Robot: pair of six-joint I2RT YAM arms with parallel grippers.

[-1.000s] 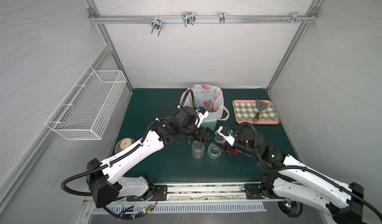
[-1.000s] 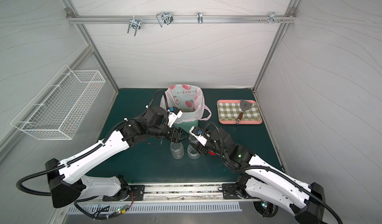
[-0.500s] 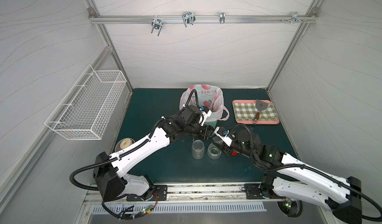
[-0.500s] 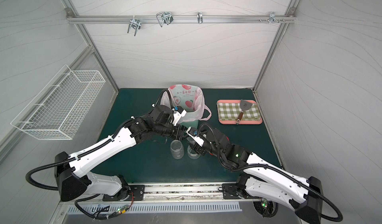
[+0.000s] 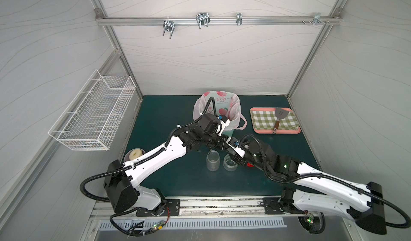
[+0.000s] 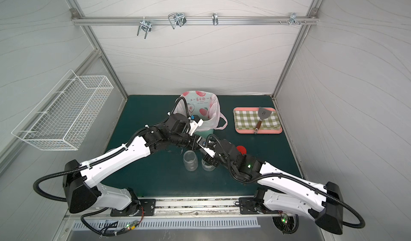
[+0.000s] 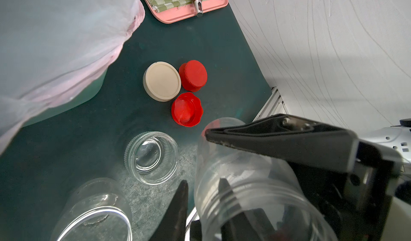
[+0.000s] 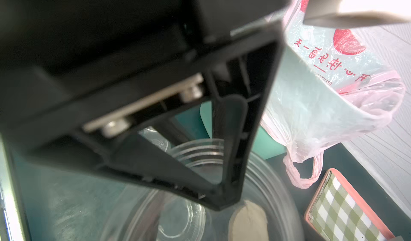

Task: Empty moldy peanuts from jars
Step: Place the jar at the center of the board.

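Gripping the third jar (image 7: 244,184) wide across its body in the right gripper (image 5: 230,155), tilted near the short jar (image 7: 152,157) and tall jar (image 7: 97,208), both empty on the mat (image 7: 77,140). Straddling its rim with the left gripper (image 7: 202,182), jaws narrow, clamp unconfirmed. Best kept steady until pinched firm. No peanuts visible.

Three clear jars are uncapped and see-through: a tall jar (image 5: 213,161) and a short wide jar (image 5: 230,163) sit upright side by side on the green mat (image 5: 169,117), mouths up. The third jar (image 7: 240,184) is held tilted just beside the short one, while a beige lid (image 7: 162,81) and two red lids (image 7: 193,75) lie clustered nearby.
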